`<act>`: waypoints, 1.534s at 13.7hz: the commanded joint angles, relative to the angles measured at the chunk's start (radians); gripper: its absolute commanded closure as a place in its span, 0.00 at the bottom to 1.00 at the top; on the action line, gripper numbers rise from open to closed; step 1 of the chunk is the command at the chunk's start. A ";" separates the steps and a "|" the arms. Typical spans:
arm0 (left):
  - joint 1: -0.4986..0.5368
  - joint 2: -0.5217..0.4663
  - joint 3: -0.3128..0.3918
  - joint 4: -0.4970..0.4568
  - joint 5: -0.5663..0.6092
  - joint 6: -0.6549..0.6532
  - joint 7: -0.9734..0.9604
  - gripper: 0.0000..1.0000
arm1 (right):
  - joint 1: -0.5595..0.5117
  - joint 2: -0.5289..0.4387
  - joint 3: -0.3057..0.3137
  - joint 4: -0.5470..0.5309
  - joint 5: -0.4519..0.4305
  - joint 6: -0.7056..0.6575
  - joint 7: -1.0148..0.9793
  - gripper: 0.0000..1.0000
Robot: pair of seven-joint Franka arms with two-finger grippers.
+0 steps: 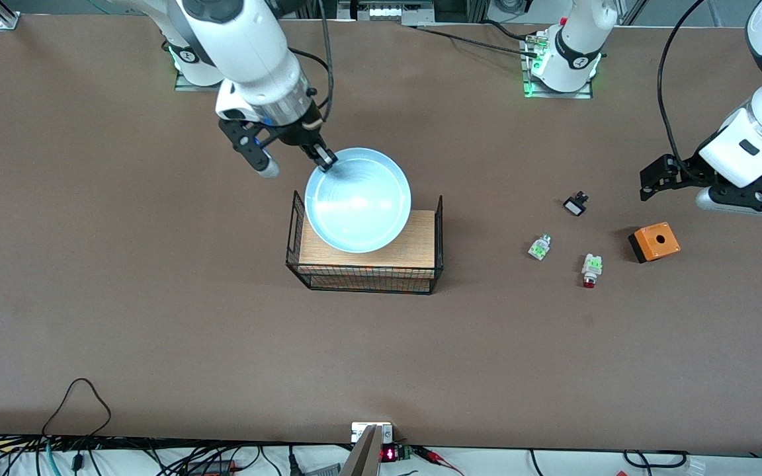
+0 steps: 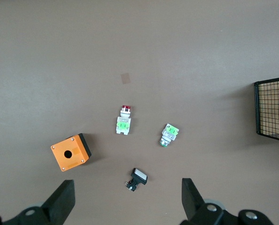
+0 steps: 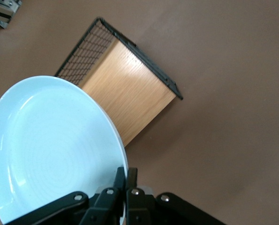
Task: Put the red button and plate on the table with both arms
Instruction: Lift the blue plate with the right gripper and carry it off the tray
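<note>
a tangle of cables [image 1: 77,456] runs along the front edge of the matte brown table [image 1: 156,330]. next comes the small whitish red button [image 1: 590,270] with its red cap, lying flat near a similar whitish-green capless piece [image 1: 539,247], an orange box with a hole [image 1: 653,242] and a small black-and-white part [image 1: 575,203]. the left gripper [image 1: 659,180] hangs above them, fingers apart, holding nothing. mid-table, the right gripper [image 1: 325,160] is clamped on the rim of the round pale-blue plate [image 1: 358,199], seemingly lifted above the wood-topped black wire basket [image 1: 368,254].
</note>
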State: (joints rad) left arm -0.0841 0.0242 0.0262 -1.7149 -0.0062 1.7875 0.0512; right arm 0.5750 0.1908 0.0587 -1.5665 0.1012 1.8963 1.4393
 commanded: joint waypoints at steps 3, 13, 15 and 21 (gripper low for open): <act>-0.005 0.005 0.017 0.018 0.019 -0.011 0.022 0.00 | -0.173 -0.027 -0.048 0.002 -0.021 -0.225 -0.528 1.00; -0.005 0.005 0.012 0.023 0.019 -0.019 0.019 0.00 | -0.555 -0.031 -0.068 -0.199 -0.026 -0.128 -1.256 1.00; -0.005 0.008 0.017 0.023 0.019 -0.025 0.019 0.00 | -0.592 -0.031 -0.068 -0.306 -0.028 -0.032 -1.353 1.00; -0.005 0.017 0.017 0.032 0.032 -0.031 0.021 0.00 | -0.627 -0.018 -0.068 -0.653 -0.026 0.427 -1.545 1.00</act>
State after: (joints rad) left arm -0.0846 0.0244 0.0361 -1.7141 -0.0020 1.7794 0.0521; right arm -0.0362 0.2012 -0.0289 -2.1075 0.0813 2.2008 -0.0676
